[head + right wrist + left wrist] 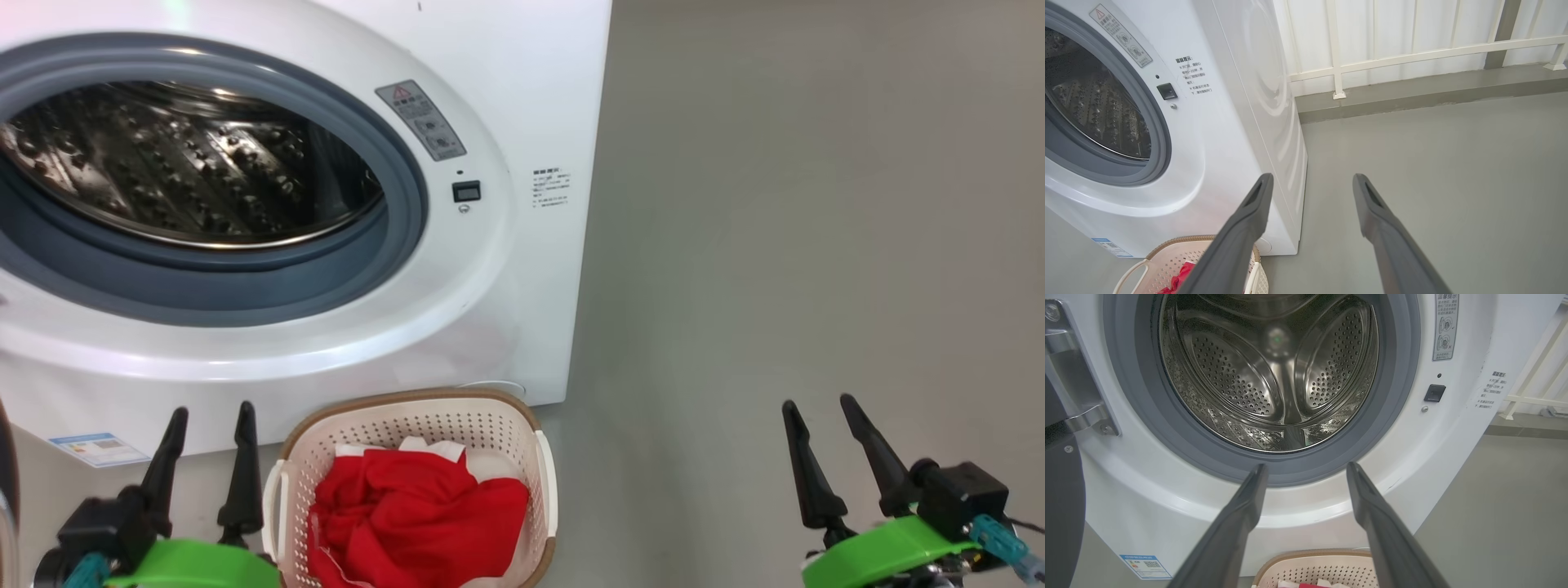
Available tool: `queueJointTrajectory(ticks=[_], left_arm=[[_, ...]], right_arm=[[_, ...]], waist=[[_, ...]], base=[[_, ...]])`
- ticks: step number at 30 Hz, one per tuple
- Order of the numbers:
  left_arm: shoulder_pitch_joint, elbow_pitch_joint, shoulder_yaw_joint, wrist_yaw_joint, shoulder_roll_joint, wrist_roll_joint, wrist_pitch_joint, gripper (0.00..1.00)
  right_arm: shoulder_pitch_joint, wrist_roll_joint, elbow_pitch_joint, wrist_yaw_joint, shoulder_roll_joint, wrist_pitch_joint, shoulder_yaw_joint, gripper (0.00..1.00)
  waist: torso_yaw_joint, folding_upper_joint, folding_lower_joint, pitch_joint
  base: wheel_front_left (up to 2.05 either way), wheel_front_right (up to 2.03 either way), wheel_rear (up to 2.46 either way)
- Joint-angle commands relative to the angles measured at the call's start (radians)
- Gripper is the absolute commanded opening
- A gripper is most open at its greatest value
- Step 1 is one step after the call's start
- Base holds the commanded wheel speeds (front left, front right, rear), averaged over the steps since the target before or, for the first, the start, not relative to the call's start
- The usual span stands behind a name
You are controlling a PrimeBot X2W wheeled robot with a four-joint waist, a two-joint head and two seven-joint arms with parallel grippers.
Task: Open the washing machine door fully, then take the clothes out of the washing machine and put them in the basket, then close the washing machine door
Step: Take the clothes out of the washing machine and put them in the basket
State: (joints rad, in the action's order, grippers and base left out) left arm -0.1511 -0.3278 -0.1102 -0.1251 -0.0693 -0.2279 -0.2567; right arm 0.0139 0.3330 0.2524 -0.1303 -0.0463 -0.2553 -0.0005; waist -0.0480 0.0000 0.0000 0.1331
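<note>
You'll find a grey warning label (420, 120) with a red triangle sign on the washing machine (531, 73) front, its print too small to read. Right of it is a block of Chinese print (1192, 76), headed 温馨提示. The blue sticker (98, 448) at the lower corner carries a QR code

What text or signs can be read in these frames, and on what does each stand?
"温馨提示", as far as it reads: heading of the notice on the washer front; lines below too small.
Red warning triangle: top of the grey label by the drum; its text too small.
Blue sticker, lower corner: QR code, print blurred.
</note>
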Motion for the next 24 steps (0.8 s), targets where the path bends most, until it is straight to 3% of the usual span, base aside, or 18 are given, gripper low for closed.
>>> queueJointTrajectory(ticks=[1,14,24], left_arm=[[0.012,0.039,-0.039,-0.006,-0.013,0.011,-0.005,1.00],[0.145,0.155,-0.067,-0.006,-0.006,0.016,-0.005,1.00],[0.143,0.162,-0.072,-0.006,0.003,0.014,-0.005,1.00]], right_arm=[[-0.008,-0.015,-0.024,0.000,-0.004,-0.006,0.013,1.00],[-0.058,-0.023,-0.035,0.000,-0.004,-0.006,-0.019,1.00],[-0.053,-0.021,-0.038,0.000,-0.004,-0.006,-0.023,1.00]], waist=[[0.008,0.0000,0.0000,-0.010],[0.019,0.0000,0.0000,-0.035],[0.022,0.0000,0.0000,-0.025]], base=[[0.00,0.00,0.00],[0.00,0.00,0.00],[0.00,0.00,0.00]])
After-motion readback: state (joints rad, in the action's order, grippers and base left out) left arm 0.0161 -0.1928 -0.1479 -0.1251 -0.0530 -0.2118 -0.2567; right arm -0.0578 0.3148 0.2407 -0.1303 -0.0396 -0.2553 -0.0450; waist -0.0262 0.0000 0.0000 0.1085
